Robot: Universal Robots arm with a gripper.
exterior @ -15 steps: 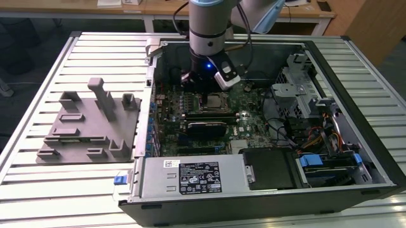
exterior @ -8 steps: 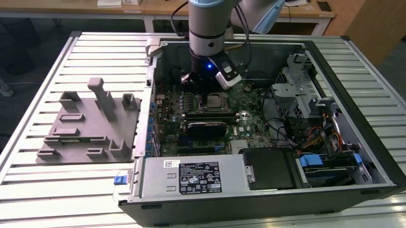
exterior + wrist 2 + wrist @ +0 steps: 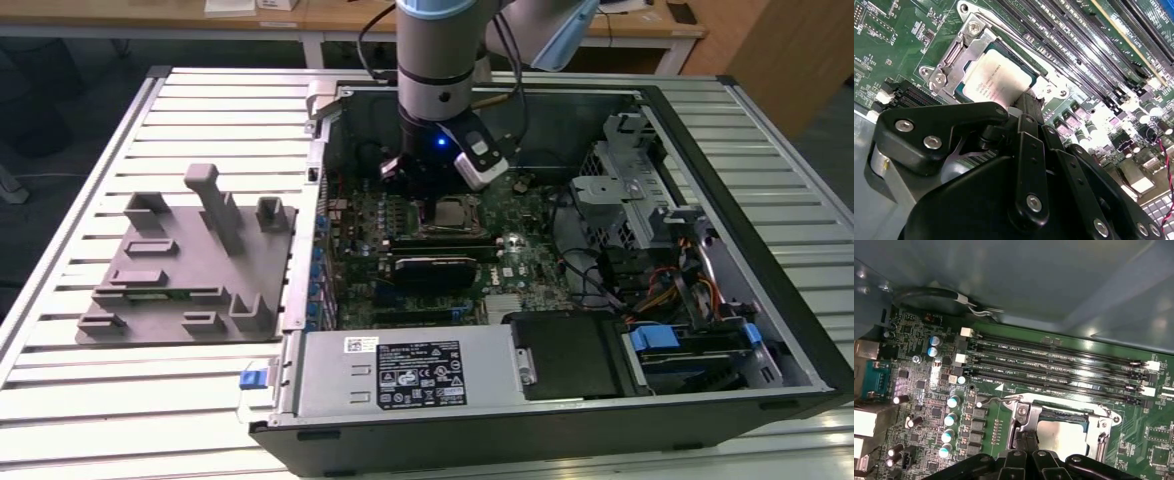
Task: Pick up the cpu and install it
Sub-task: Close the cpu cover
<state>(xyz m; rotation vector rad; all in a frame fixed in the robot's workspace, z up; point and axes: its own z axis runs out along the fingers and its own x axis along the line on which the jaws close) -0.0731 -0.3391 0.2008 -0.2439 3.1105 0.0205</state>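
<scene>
Black jaws closed, silvery cpu in socket

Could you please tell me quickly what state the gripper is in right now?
Gripper: closed, holding nothing, tips at the edge of the cpu seated in its socket.

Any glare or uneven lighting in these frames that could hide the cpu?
Second wrist view: the cpu top plate catches bright glare, and a patch of the motherboard beside it is washed out white. First wrist view: the case wall is dim. Exterior view: the case interior is shadowed against the bright table; a blue light glows on the arm.
</scene>
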